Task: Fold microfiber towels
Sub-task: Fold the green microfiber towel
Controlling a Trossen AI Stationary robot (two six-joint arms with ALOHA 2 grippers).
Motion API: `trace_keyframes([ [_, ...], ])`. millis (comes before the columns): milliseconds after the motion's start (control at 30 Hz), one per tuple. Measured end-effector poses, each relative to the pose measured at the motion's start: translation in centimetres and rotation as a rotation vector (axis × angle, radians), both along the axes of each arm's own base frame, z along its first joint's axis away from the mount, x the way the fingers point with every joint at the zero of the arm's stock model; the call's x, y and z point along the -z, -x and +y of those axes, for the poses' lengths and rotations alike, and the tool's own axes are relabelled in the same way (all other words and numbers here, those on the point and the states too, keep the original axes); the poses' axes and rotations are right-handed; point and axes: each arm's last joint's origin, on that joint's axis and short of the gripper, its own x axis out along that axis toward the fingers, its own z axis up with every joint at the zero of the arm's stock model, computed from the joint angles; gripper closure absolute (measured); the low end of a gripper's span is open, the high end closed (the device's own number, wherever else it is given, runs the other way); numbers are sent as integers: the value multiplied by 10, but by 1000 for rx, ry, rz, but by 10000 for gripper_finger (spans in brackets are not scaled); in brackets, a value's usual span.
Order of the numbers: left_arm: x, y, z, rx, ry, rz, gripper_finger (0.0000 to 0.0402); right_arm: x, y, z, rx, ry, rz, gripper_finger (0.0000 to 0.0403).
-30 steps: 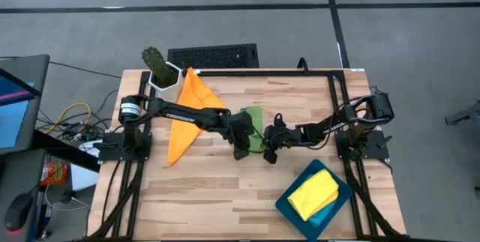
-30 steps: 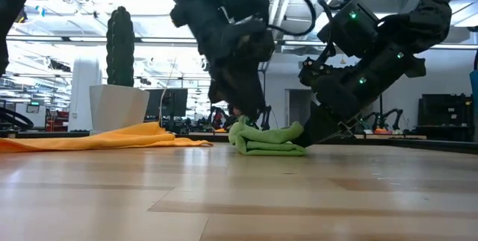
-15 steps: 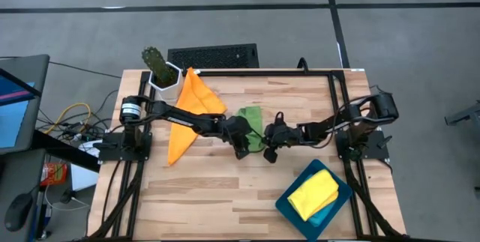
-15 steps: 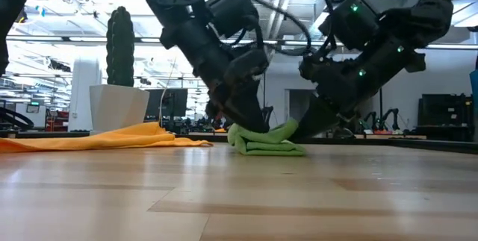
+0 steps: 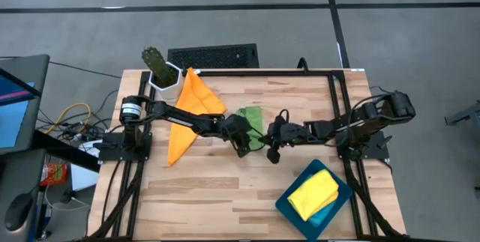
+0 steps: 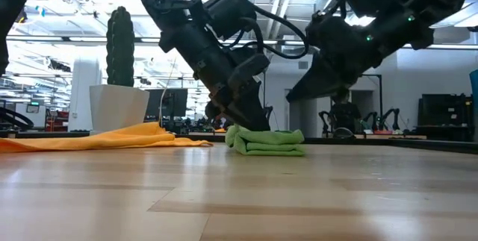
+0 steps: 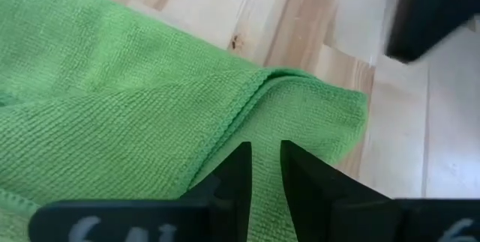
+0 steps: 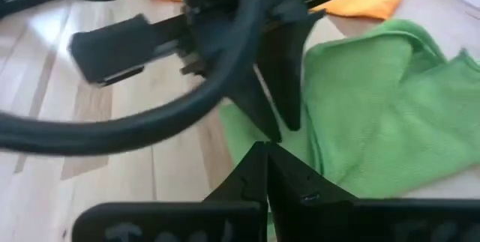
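The green towel (image 5: 252,119) lies folded in several layers at the middle of the table, and its stacked edges show in the low view (image 6: 269,141). My left gripper (image 7: 264,168) reaches in from the table's left and is closing over the towel's near left end (image 6: 237,125). My right gripper (image 8: 266,156) is shut and hangs above the towel's right end (image 6: 297,92), clear of it. An orange towel (image 5: 187,111) lies spread flat at the far left. A yellow towel (image 5: 315,192) rests in the teal tray (image 5: 289,206). My left gripper holds its two fingers part open over a folded edge of the green towel (image 7: 262,126), at the towel's near left end. The fingers slant down from the table's left. No layer is caught yet. The towel lies slack on the table.
A cactus in a white pot (image 5: 159,68) stands at the far left corner beside the orange towel. The teal tray sits at the near right corner. Bare wood (image 5: 210,197) stretches along the near side. A black frame (image 5: 337,100) edges the table.
My left gripper has sunk, tipped further down and partly closed over the green towel's left end. My right gripper, still shut, has risen off the towel's right end toward the right. That end stood up before and now lies flat.
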Motion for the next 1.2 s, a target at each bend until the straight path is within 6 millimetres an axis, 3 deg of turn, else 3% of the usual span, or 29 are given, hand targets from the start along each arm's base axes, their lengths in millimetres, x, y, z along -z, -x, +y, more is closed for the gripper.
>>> trace_keyframes([
  [200,0,0,2,-20,-27,-1,339,20,-8,9,-57,-7,16,379],
  [467,-3,4,14,-36,-5,24,339,61,-12,4,-9,-58,129,380],
  [700,-48,27,31,-81,-10,90,339,66,-15,4,-4,-53,122,377],
  [800,-56,45,31,-110,-55,207,339,66,-15,4,-6,-52,125,376],
  [900,-41,60,29,-116,-21,260,347,66,-15,4,-8,-50,125,378],
  [1033,-14,68,26,-144,79,179,375,66,-14,4,-12,-46,126,379],
  [1200,17,63,33,-224,82,107,397,66,-15,4,-12,-47,119,374],
])
